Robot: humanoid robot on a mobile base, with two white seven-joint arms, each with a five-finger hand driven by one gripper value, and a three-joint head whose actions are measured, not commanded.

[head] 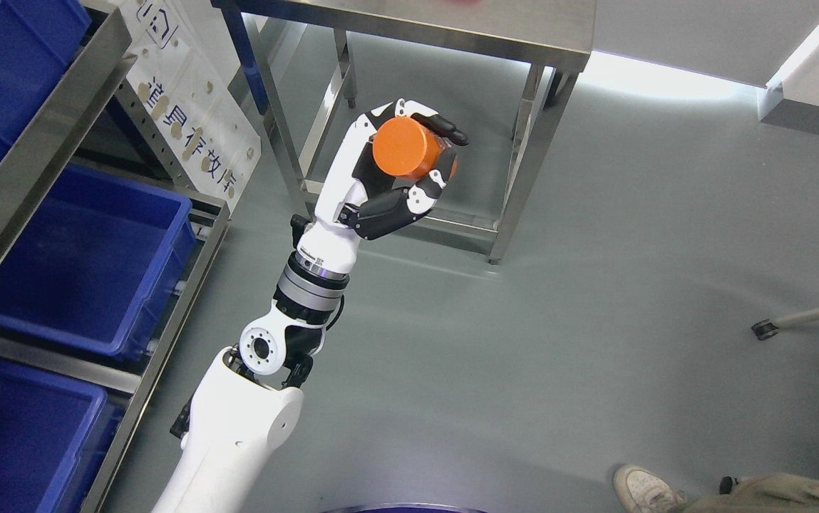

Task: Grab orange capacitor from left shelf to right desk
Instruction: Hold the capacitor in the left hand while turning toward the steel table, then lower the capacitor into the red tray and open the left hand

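You are looking down on a smooth grey floor [594,320] that fills most of the head view. Along your left edge runs the stainless steel shelf rack [45,135], its tiers carrying deep blue plastic bins [88,256] (three tiers show, top to bottom). A white sign panel with dark characters [192,107] leans against the rack's far end. At the top stands the stainless steel desk [452,28], its thin legs and lower rails reaching down to the floor.

Your left arm rises from the lower left, white shell with a grey wrist ring, and ends in the white-and-black left hand [398,171], raised over the floor in front of the desk's legs. Its fingers [445,128] are curled around the orange cylindrical capacitor [403,147], thumb beneath and fingers over the top, so the part is firmly clasped in the air, clear of both rack and desk, its flat round end facing you.

At the bottom right a person's white shoe [641,488] and a khaki trouser leg show. A small black caster wheel [764,330] on a pale bar sits at the right edge.
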